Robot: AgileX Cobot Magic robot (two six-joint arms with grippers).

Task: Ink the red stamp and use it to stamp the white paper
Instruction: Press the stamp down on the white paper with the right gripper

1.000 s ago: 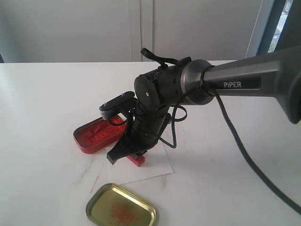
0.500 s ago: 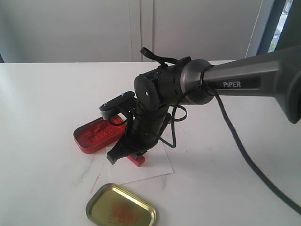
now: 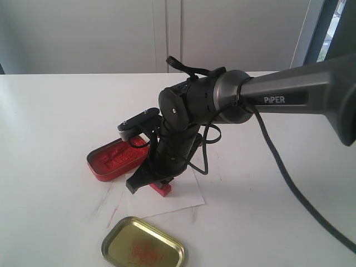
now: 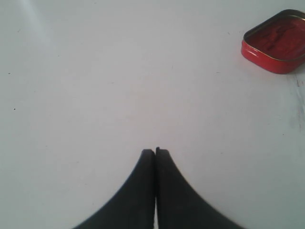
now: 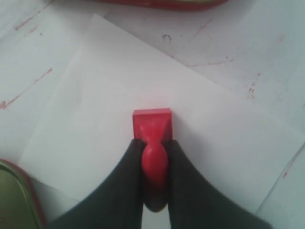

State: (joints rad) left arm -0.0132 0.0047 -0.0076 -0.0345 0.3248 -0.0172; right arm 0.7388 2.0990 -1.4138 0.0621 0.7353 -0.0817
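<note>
The red stamp [image 5: 152, 126] stands base down on the white paper [image 5: 105, 124], and my right gripper [image 5: 153, 143] is shut on its knob handle. From outside, only the stamp's base [image 3: 162, 189] shows under the right gripper [image 3: 150, 179], on the paper [image 3: 181, 197]. My left gripper [image 4: 155, 151] is shut with nothing in it, over bare tabletop; it does not appear in the exterior view. Any imprint under the stamp is hidden.
An open red ink tin [image 3: 114, 159] lies just left of the paper, also in the left wrist view [image 4: 279, 43]. A gold rounded-rectangular lid [image 3: 143, 245] with red smears lies at the front. Red ink streaks [image 5: 28, 90] mark the white table.
</note>
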